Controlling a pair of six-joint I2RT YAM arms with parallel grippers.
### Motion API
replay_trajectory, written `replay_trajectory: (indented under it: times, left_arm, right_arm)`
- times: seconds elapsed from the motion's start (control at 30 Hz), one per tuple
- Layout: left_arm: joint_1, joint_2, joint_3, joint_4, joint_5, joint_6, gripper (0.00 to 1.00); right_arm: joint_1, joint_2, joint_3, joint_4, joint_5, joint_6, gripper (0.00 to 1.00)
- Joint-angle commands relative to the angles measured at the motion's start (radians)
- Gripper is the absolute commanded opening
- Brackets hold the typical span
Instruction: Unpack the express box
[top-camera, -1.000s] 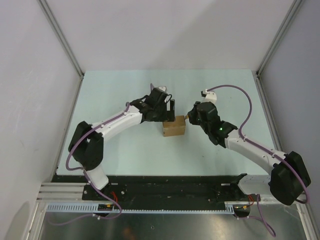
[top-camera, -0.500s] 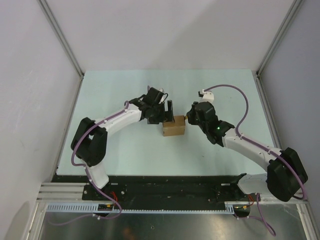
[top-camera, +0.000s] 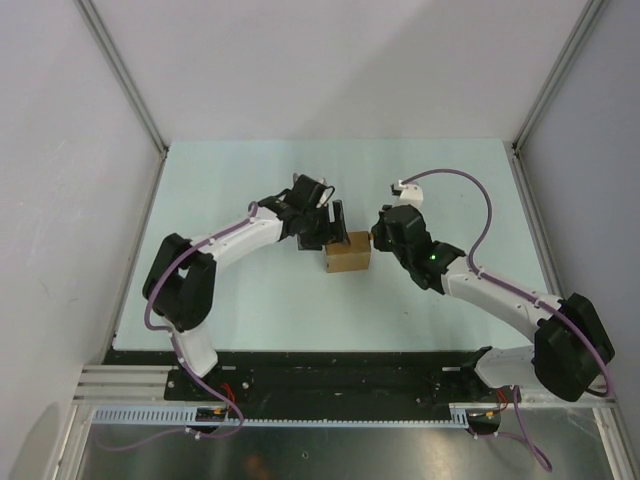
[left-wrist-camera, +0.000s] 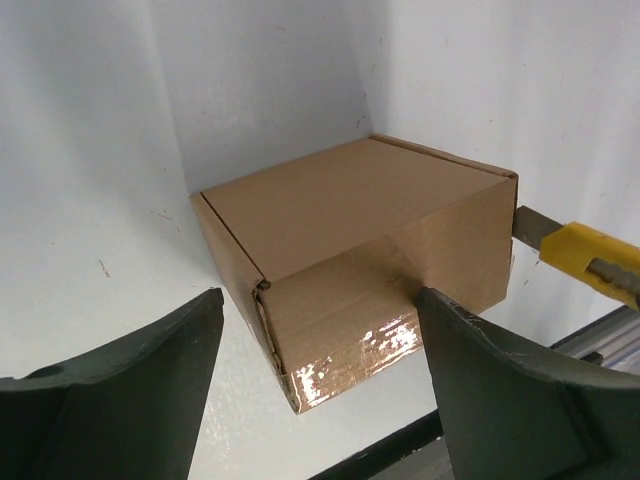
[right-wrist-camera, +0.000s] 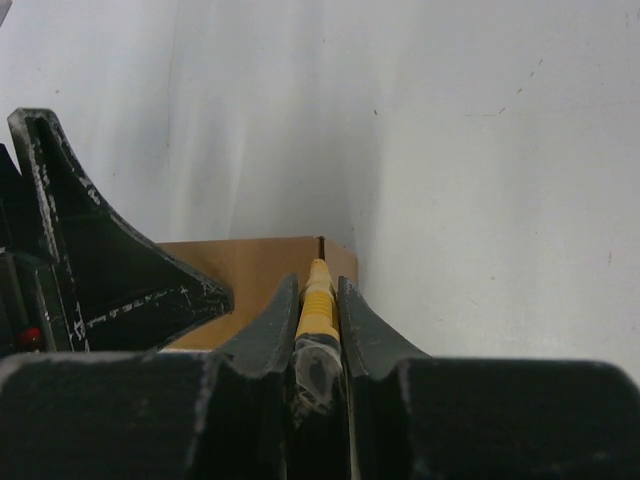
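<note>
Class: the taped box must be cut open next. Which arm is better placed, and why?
Right. The right gripper is shut on the yellow knife, its blade tip at the box edge. The left gripper is open near the box and holds no tool.

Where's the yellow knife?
The yellow knife is pinched in the right claw, centre of the right wrist view, its tip at the edge of the brown box.

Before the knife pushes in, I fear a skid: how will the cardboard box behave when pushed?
Probably light, being small cardboard, so the box may slide on the smooth table unless braced. Crisp, flat walls suggest it is stiff. The glossy tape may feel slippery.
</note>
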Motion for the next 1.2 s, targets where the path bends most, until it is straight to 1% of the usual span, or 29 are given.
replay_trajectory:
  times: [0.0,0.1,0.17,0.57,0.87,1.17]
  left_arm:
    - [0.008,0.047,-0.017,-0.038,0.030,-0.070,0.82]
    - [0.016,0.053,-0.018,-0.036,0.051,-0.104,0.79]
    - [0.014,0.055,-0.025,-0.038,0.060,-0.116,0.79]
    - [0.022,0.073,-0.051,-0.036,0.062,-0.207,0.72]
    - [0.020,0.089,-0.051,-0.035,0.076,-0.288,0.69]
    - [0.019,0.092,-0.058,-0.030,0.071,-0.311,0.66]
  right_arm:
    - [0.043,0.004,0.058,-0.058,0.059,0.009,0.00]
    - [0.066,-0.002,0.062,-0.094,0.080,0.031,0.00]
    - [0.082,-0.004,0.062,-0.120,0.102,0.037,0.00]
    - [0.144,-0.058,0.066,-0.200,0.142,0.094,0.00]
    - [0.156,-0.067,0.106,-0.246,0.143,0.141,0.00]
    - [0.159,-0.024,0.111,-0.294,0.160,0.196,0.00]
